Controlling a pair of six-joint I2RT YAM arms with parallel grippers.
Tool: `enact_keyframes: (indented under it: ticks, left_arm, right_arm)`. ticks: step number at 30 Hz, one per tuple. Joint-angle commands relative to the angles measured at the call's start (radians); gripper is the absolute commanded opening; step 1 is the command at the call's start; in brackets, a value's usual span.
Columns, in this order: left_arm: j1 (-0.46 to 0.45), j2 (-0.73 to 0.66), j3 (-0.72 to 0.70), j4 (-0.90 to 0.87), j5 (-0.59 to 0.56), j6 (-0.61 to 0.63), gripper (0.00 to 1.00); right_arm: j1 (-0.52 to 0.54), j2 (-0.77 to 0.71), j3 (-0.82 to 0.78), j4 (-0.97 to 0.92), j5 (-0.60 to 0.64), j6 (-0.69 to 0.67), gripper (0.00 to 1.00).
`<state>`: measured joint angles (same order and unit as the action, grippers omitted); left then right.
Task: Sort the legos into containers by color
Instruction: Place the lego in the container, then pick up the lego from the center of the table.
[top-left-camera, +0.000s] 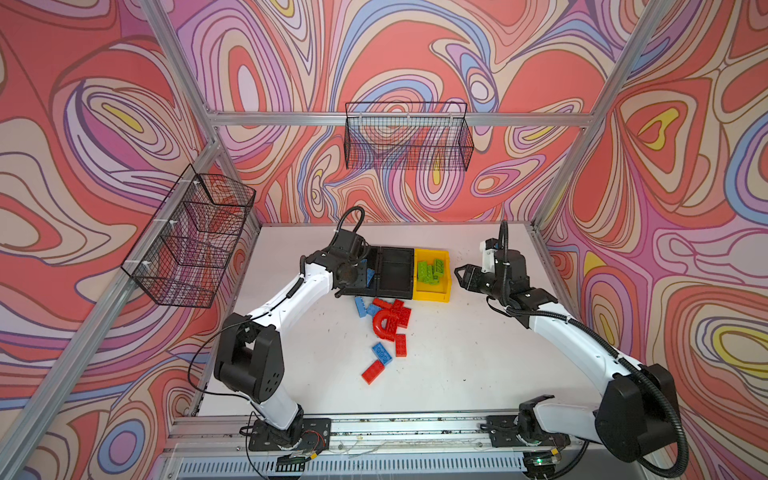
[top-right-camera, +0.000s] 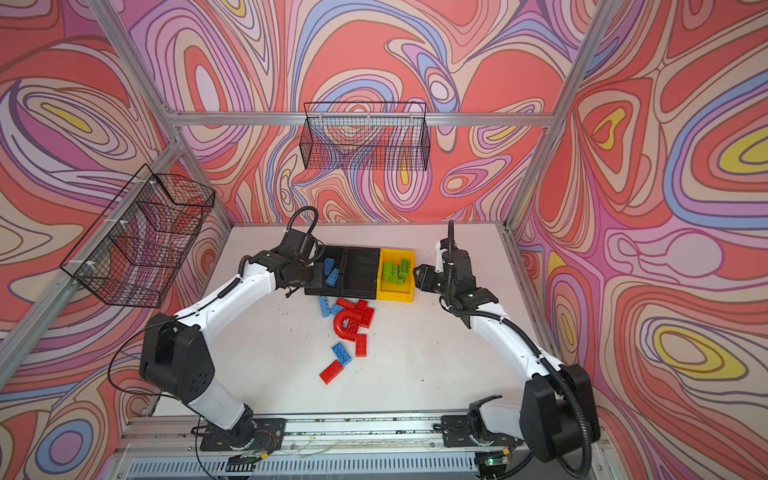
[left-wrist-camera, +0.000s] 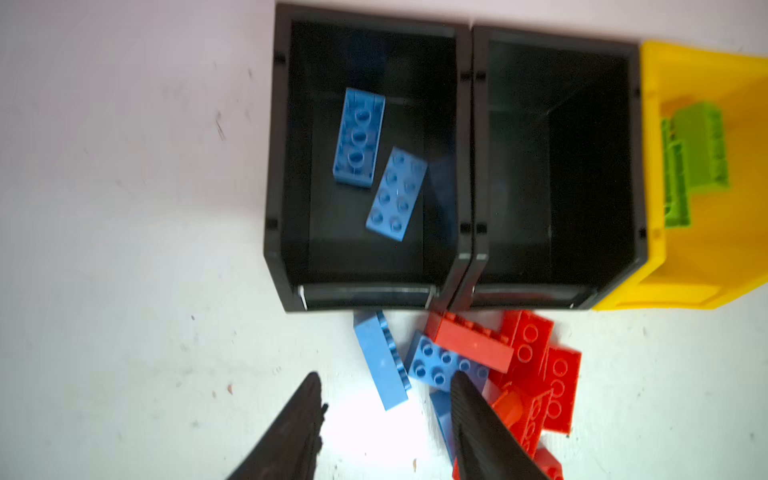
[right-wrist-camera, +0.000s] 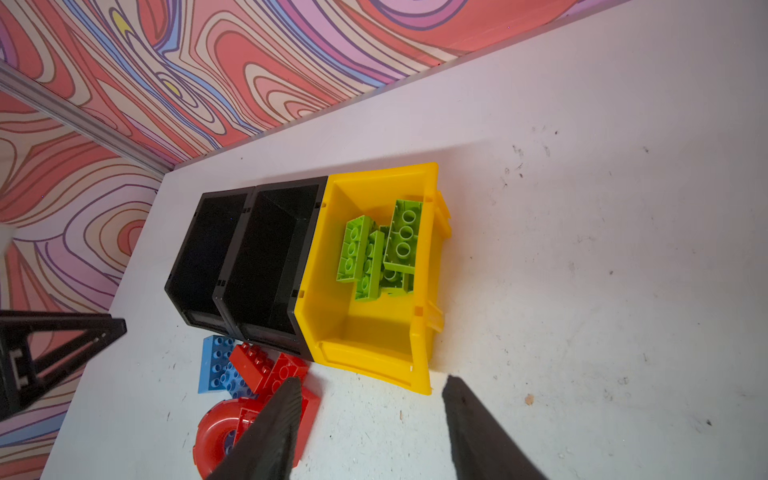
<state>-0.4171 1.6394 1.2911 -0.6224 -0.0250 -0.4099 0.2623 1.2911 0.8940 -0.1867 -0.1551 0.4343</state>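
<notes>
Three joined containers stand at the back of the table. The left black bin (left-wrist-camera: 282, 166) holds two blue legos (left-wrist-camera: 358, 137) (left-wrist-camera: 397, 193). Nothing shows inside the middle black bin (left-wrist-camera: 480, 124). The yellow bin (top-left-camera: 432, 293) holds several lime green legos (top-left-camera: 430, 270). In front of the bins lies a pile of red legos (top-left-camera: 401, 311), a red arch (top-left-camera: 379, 326) and blue legos (top-left-camera: 360, 306). My left gripper (left-wrist-camera: 385, 380) hovers open near the left bin's front edge, above the pile, with nothing between its fingers. To the right of the yellow bin, my right gripper (right-wrist-camera: 372, 382) is open and holds nothing.
A blue brick (top-left-camera: 382, 353) and two red bricks (top-left-camera: 400, 345) (top-left-camera: 372, 371) lie apart nearer the table's front. Black wire baskets hang on the left wall (top-left-camera: 191, 241) and the back wall (top-left-camera: 409, 139). Metal frame posts border the table.
</notes>
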Motion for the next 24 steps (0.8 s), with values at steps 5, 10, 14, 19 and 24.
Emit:
enact_keyframes:
  ticks: [5,10,14,19,24]
  left_arm:
    - [-0.012,0.070,-0.133,0.102,0.051,-0.204,0.52]
    - [-0.012,0.170,-0.106,0.140,0.077,-0.209,0.52]
    - [-0.011,0.215,-0.089,0.164,0.086,-0.212,0.51]
    - [-0.010,0.254,-0.088,0.172,0.078,-0.212,0.47]
    - [-0.006,0.230,-0.106,0.164,0.053,-0.198,0.38]
  right_arm:
    - [-0.002,0.011,0.006,0.008,-0.009,-0.014,0.59]
    - [-0.002,-0.009,0.000,-0.009,0.011,-0.015,0.59]
    - [-0.002,-0.022,-0.006,-0.020,0.026,-0.014,0.59]
    - [-0.002,-0.024,-0.007,-0.022,0.032,-0.012,0.59]
    - [-0.002,-0.024,-0.007,-0.023,0.034,-0.011,0.59]
